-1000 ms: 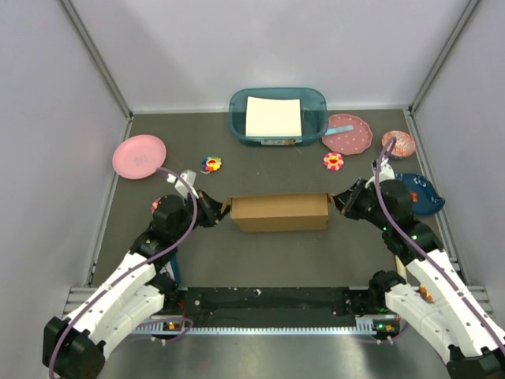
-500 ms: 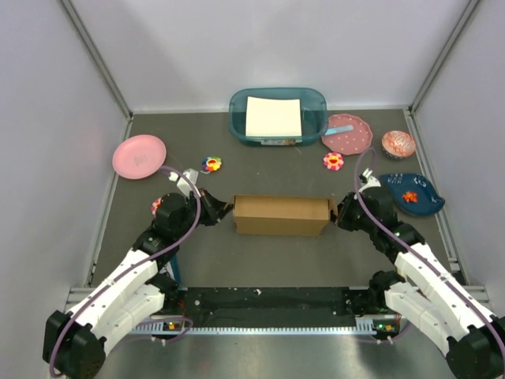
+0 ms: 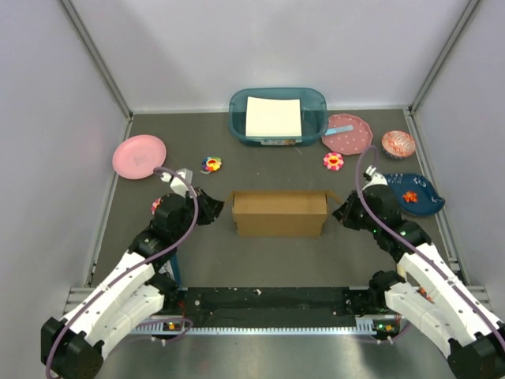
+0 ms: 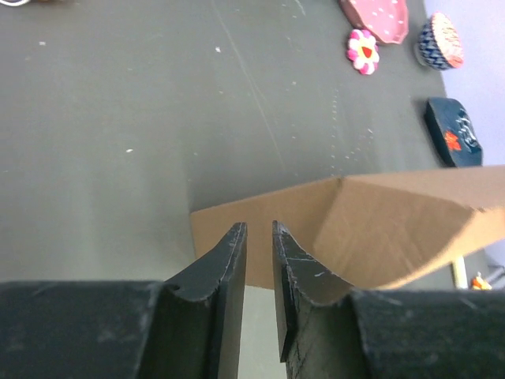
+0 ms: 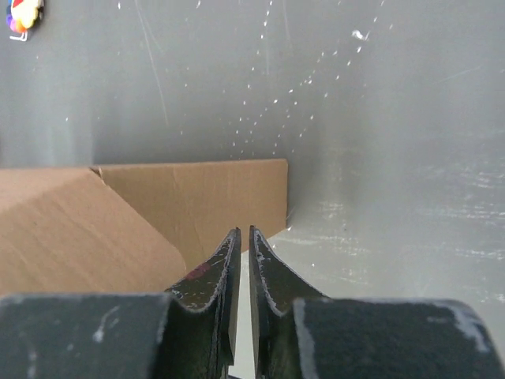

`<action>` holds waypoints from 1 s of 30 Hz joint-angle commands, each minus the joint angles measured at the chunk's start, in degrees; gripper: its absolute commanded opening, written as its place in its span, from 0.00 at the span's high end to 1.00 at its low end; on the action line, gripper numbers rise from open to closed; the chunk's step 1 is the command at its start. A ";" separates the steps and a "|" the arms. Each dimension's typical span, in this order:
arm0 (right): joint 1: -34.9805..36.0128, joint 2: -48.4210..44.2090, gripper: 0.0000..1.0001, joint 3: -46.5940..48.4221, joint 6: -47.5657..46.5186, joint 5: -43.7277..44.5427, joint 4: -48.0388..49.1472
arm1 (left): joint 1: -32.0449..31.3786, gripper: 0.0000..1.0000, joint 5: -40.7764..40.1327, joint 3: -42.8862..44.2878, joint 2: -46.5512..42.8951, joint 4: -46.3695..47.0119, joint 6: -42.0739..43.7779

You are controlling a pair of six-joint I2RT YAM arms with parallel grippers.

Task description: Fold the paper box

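My left pincer [image 4: 259, 227] has just let its jaws part a little. The gap is narrow and nothing is in it. It sits close to the left end of the paper box [image 3: 278, 212], which lies shut in the middle of the table [image 3: 260, 268]. A second ago the end flaps stuck out. Now both ends still have flaps sticking out. My right pincer [image 5: 240, 231] has moved in by the right end and opened a thin crack too. I think the folding is nearly done.
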 commanded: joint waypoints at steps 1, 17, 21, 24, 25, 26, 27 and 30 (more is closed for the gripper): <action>0.38 -1.26 0.91 5.19 -2.89 5.19 -4.57 | -0.16 0.75 -6.85 3.10 -0.65 -3.18 2.11; 0.46 -2.32 0.43 21.19 -21.00 -1.48 -10.74 | 0.02 0.27 -25.93 10.57 -8.65 -15.23 6.50; 0.46 -0.03 0.45 21.29 -22.49 -2.63 -10.82 | 0.02 0.27 -23.91 11.89 -9.18 -15.05 8.17; 0.46 0.76 0.46 21.02 -23.02 -3.16 -10.65 | 0.02 0.27 -22.24 12.42 -9.79 -14.52 8.96; 0.46 1.37 0.46 21.02 -23.20 -3.16 -10.65 | 0.02 0.27 -21.97 12.42 -9.97 -14.52 9.14; 0.46 1.64 0.46 21.11 -23.28 -3.16 -10.74 | 0.02 0.27 -21.27 12.59 -10.14 -14.26 9.41; 0.46 1.99 0.46 21.11 -23.20 -2.98 -10.74 | 0.02 0.27 -21.01 12.85 -10.23 -14.17 9.67; 0.46 3.83 0.47 21.72 -23.29 -2.54 -10.47 | 0.02 0.27 -20.30 13.30 -10.32 -13.74 10.02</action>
